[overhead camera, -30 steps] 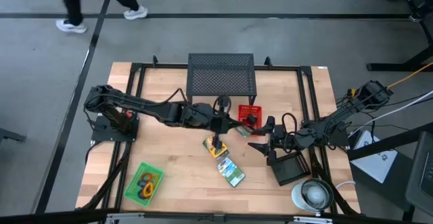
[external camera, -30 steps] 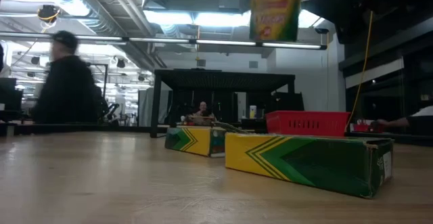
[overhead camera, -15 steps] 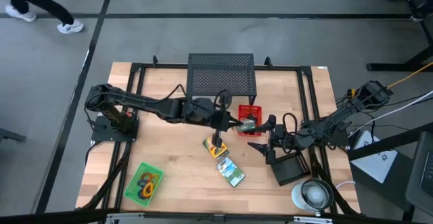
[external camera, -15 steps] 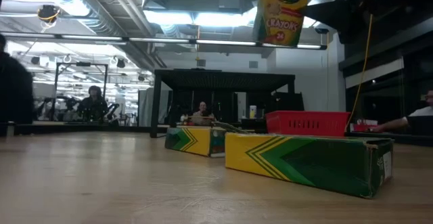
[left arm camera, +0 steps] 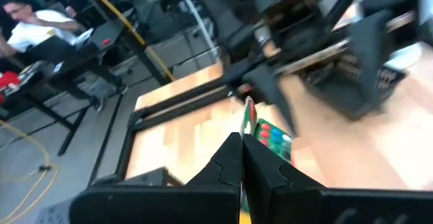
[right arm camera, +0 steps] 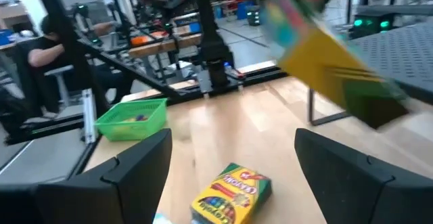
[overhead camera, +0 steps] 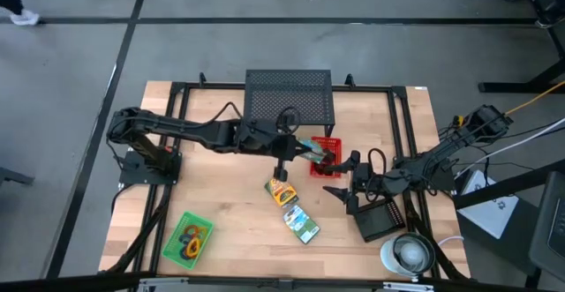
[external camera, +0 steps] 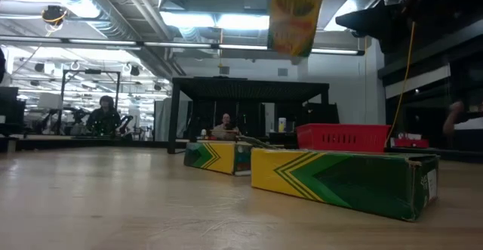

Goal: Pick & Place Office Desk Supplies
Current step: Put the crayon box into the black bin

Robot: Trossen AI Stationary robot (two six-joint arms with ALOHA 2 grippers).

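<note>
1. Near the table's front left corner, seen from above, a green tray [overhead camera: 187, 237] sits holding purple, orange and yellow loops [overhead camera: 193, 235], with bare wood all round it.
2. Further right, the left arm reaches from the left edge across the table's middle. The left gripper [overhead camera: 311, 153] has its jaws closed on a crayon packet [overhead camera: 314, 151], held in the air over a red basket [overhead camera: 330, 146].
3. From table height, that held packet hangs near the top of the picture, well above the basket.
4. Behind the arm, a black mesh stand [overhead camera: 290, 97] fills the middle of the far edge.
5. On the wood in front of the left gripper lie two more packets [overhead camera: 282, 191], near each other, with open space between them and the front edge.
6. Right of the basket, the right gripper [overhead camera: 340, 183] hovers high with its jaws spread wide and nothing between them.
7. Beside it, a black square object [overhead camera: 381, 220] lies near the right edge.
8. At the front right corner stands a round white object [overhead camera: 408, 254].
</note>
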